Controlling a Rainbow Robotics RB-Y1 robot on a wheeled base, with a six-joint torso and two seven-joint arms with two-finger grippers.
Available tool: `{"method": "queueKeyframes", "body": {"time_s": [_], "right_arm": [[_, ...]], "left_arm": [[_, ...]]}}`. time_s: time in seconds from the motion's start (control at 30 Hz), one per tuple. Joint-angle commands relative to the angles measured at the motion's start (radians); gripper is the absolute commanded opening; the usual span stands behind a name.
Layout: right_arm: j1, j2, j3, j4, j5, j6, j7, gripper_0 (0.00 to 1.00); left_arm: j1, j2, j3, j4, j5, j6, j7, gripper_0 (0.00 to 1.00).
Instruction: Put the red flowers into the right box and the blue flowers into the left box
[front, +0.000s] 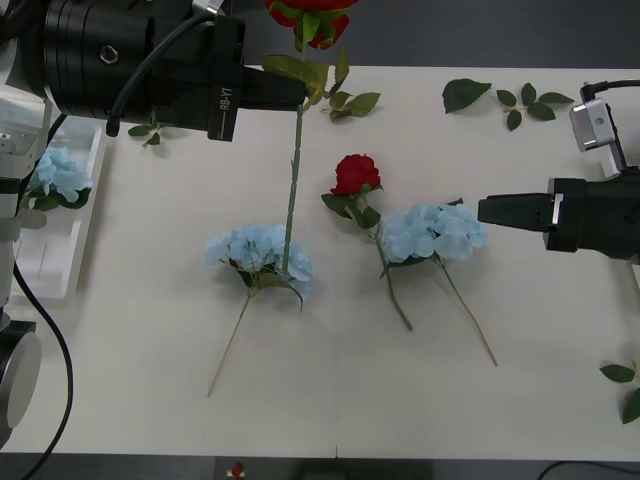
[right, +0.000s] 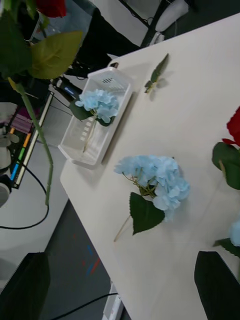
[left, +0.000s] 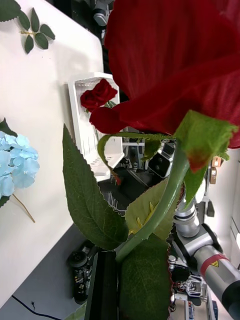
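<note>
White tabletop (front: 150, 340) carries two blue flowers (front: 260, 250) and one rose (front: 356, 174). Left gripper (front: 290, 90), raised above it, pinches a second rose (front: 310, 15) by the stem. Right gripper (front: 485, 210), fingers spread, hovers beside the right blue flower (front: 432, 232).

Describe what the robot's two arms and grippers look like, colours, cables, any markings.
The left arm is a thick glossy black cylinder with a black cable looping over it and small white lettering on the block behind the left gripper. The right gripper is matte black, with a grey-white box above its wrist. Both have black fingers.
</note>
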Motion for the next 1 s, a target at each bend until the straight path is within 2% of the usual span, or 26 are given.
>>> {"method": "queueKeyframes", "body": {"time_s": [0.03, 0.47, 0.83, 1.0], "right_arm": [[0.002, 0.084, 0.005, -0.03, -0.041, -0.006, 0.121, 0.84], [-0.02, 0.322, 0.029, -0.048, 0.153, -0.049, 0.15, 0.79], [-0.099, 0.455, 0.232, -0.051, 0.26, -0.256, 0.147, 0.75], [-0.119, 0.5, 0.264, -0.05, 0.298, -0.278, 0.144, 0.73]], "left_arm": [[-0.006, 0.007, 0.006, -0.029, 0.008, -0.008, 0.02, 0.0], [-0.006, 0.007, 0.006, -0.029, 0.008, -0.008, 0.02, 0.0], [-0.006, 0.007, 0.006, -0.029, 0.008, -0.008, 0.02, 0.0], [-0.006, 0.007, 0.006, -0.029, 0.008, -0.008, 0.02, 0.0]]}}
